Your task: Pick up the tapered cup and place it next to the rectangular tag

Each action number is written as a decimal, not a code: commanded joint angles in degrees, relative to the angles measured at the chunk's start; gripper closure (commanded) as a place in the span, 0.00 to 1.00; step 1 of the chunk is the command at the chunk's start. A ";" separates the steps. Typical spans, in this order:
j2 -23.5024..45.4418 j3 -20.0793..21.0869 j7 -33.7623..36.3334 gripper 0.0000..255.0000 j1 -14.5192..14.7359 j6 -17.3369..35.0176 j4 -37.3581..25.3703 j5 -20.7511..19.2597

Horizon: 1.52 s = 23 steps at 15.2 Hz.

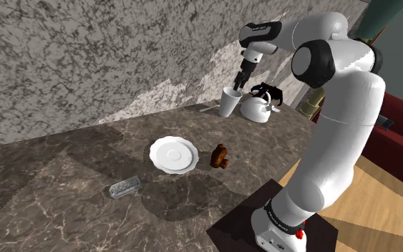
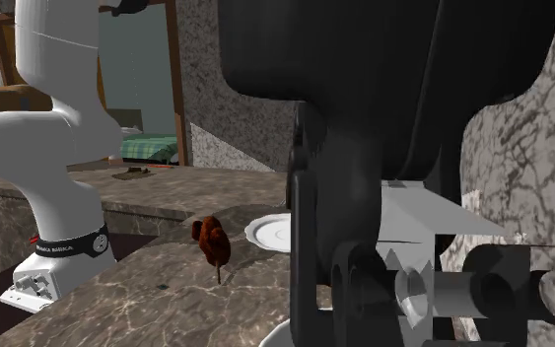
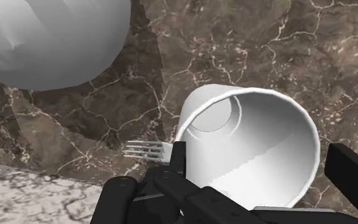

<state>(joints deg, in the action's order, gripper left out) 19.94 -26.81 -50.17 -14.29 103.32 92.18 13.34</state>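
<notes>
A white tapered cup (image 1: 228,102) stands upright on the dark marble counter (image 1: 64,215) near the back wall, beside a white kettle (image 1: 257,109). My gripper (image 1: 242,84) hangs just above the cup's rim. In the wrist view the gripper (image 3: 264,162) is open, and I look down into the cup (image 3: 254,140). One finger (image 3: 179,159) is at the cup's rim and the other finger (image 3: 350,175) stands a little clear of it. The rectangular tag (image 1: 125,187), a small grey block, lies flat far off toward the counter's front in the shoulder view.
A white plate (image 1: 172,154) and a small brown object (image 1: 220,157) lie between cup and tag. A fork (image 3: 147,150) rests beside the cup. The kettle (image 3: 50,38) bulks close by. A big black shape (image 2: 383,148) blocks much of the second exterior view.
</notes>
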 commanded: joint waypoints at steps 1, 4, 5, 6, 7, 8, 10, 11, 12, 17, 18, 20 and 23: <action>4.79 0.14 -1.93 0.00 -2.36 -1.86 -5.76 2.03; 11.99 0.90 -3.67 0.00 -5.96 -4.51 -14.67 4.57; 11.96 0.99 -3.73 0.00 -5.86 -3.74 -13.87 4.59; 11.96 1.03 -3.80 0.00 -5.73 -2.98 -13.10 4.63; 11.98 1.07 -3.88 0.00 -5.60 -2.23 -12.35 4.68; 12.01 1.12 -3.96 0.00 -5.48 -1.49 -11.62 4.74; 12.11 1.21 -4.12 0.00 -5.25 -0.03 -10.23 4.89; 12.19 1.26 -4.20 0.00 -5.15 0.69 -9.56 4.97; 12.24 1.29 -4.25 0.00 -5.09 1.10 -9.19 5.02; 12.24 1.29 -4.25 0.00 -5.09 1.10 -9.19 5.02; 12.24 1.29 -4.25 0.00 -5.09 1.10 -9.19 5.02; 12.24 1.29 -4.25 1.00 -5.10 1.08 -9.21 5.02; 12.24 1.30 -4.25 1.00 -5.10 1.08 -9.21 5.02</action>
<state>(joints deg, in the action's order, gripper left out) 32.17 -25.51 -54.42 -19.38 104.40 82.97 18.37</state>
